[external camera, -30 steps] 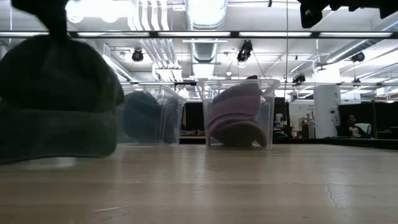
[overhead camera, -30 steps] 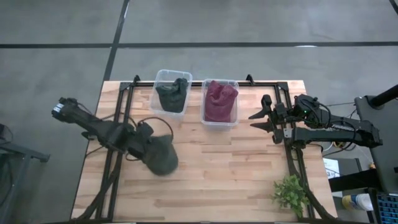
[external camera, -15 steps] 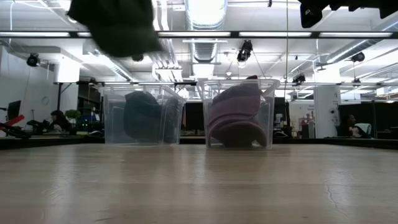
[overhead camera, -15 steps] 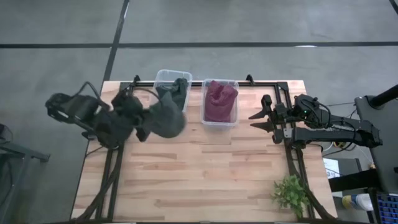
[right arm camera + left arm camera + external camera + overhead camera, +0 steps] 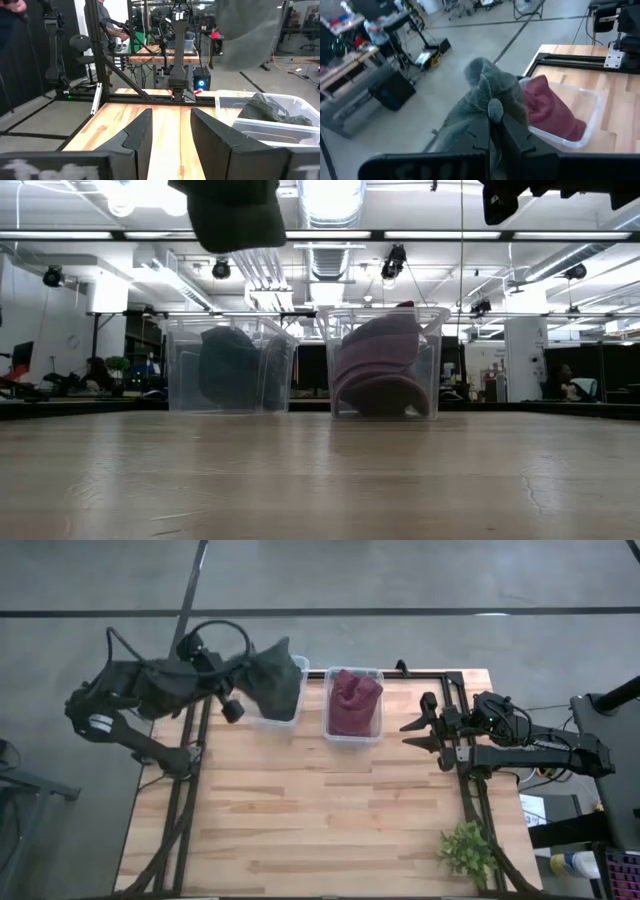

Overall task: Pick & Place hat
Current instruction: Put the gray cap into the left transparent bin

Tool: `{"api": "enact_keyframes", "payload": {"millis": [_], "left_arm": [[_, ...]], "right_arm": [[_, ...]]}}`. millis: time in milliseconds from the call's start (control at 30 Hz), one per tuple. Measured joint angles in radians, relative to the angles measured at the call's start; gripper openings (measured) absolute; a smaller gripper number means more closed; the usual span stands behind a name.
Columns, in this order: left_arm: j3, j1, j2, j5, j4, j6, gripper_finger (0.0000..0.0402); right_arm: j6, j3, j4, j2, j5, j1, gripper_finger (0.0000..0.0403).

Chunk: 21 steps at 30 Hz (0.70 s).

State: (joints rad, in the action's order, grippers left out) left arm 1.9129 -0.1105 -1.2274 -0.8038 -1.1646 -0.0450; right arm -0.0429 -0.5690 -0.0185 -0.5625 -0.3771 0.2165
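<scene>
My left gripper [image 5: 243, 680] is shut on a dark green hat [image 5: 270, 682], high above the left clear bin [image 5: 276, 721] at the table's far edge. In the low view the hat [image 5: 236, 214] hangs well over that bin [image 5: 228, 365], which holds another dark green hat [image 5: 270, 112]. The right clear bin [image 5: 385, 360] holds a maroon hat [image 5: 352, 700]. At the table's right side my right gripper [image 5: 418, 734] waits open, level, touching nothing. My left gripper pinches a bunch of the hat's cloth beside the crown's top button [image 5: 494, 107] between its two fingers. The fingers [image 5: 481, 131] come from the table's left, nearly level and slightly downward. The hat droops beyond and below them, lifted clear of table and bin.
A small green plant [image 5: 467, 852] stands at the near right corner. Black frame rails [image 5: 190, 800] run along both sides of the wooden table [image 5: 330, 820]. The room beyond the table holds desks, equipment and people.
My left gripper has risen from the table's left middle and swung toward the far edge, rolling and tipping up toward level as it went. The dark green hat has come off the table with it and now hangs high over the left bin.
</scene>
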Motion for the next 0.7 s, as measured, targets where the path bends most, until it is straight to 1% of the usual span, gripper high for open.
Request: {"api": "enact_keyframes", "payload": {"millis": [167, 300, 400, 467, 600, 700], "left_arm": [[0.000, 0.105, 0.000, 0.115, 0.102, 0.177, 0.0016], [-0.001, 0.164, 0.000, 0.221, 0.167, 0.300, 0.0016], [-0.001, 0.197, 0.000, 0.327, 0.193, 0.387, 0.0016], [-0.002, 0.217, 0.000, 0.365, 0.213, 0.412, 0.0016], [-0.002, 0.263, -0.002, 0.395, 0.214, 0.427, 0.0016], [-0.002, 0.303, -0.010, 0.447, 0.214, 0.440, 0.0016]], "right_arm": [[-0.002, 0.000, 0.001, 0.000, 0.000, 0.000, 0.0123], [-0.002, 0.000, 0.001, 0.000, 0.000, 0.000, 0.0118], [-0.002, 0.000, 0.002, 0.000, 0.001, 0.000, 0.0116], [-0.002, 0.000, 0.002, 0.000, 0.001, 0.000, 0.0116], [-0.002, 0.000, 0.002, 0.000, 0.001, 0.000, 0.0122], [-0.005, 0.000, 0.002, 0.000, 0.002, 0.000, 0.0126]]}}
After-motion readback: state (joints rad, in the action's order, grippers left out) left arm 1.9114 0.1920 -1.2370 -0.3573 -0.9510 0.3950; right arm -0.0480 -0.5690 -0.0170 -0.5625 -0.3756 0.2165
